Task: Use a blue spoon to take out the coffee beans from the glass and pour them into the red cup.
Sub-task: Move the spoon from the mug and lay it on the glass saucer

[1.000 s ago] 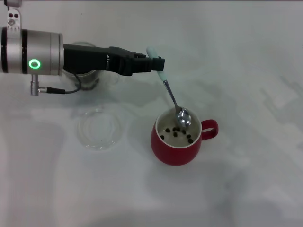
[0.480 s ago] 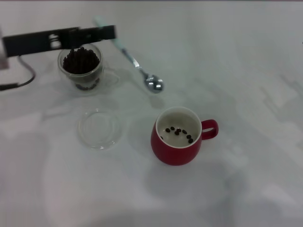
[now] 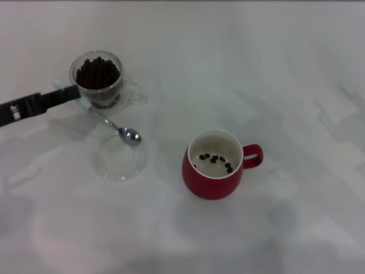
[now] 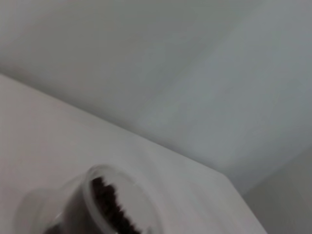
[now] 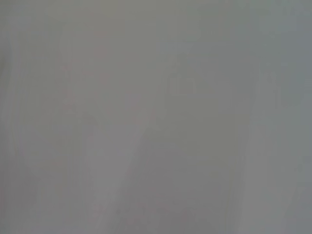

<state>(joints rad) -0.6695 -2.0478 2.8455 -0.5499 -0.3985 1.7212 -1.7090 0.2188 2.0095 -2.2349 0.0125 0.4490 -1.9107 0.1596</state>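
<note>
The glass (image 3: 98,80), heaped with coffee beans (image 3: 97,72), stands at the back left; it also shows in the left wrist view (image 4: 105,209). My left gripper (image 3: 71,93) reaches in from the left edge, just in front of the glass, and is shut on the pale handle of the blue spoon (image 3: 108,123). The spoon slants down, and its empty metal bowl lies over the far rim of the flat glass dish. The red cup (image 3: 212,171) stands in the middle with several beans (image 3: 215,159) inside. The right gripper is out of view.
A flat round clear glass dish (image 3: 117,165) lies in front of the glass, left of the red cup. The white table (image 3: 296,85) stretches to the right and front. The right wrist view shows only a plain grey surface.
My left gripper has swung the spoon from over the red cup back to the left and down. The spoon bowl now sits at the dish, and most of the arm has left the view.
</note>
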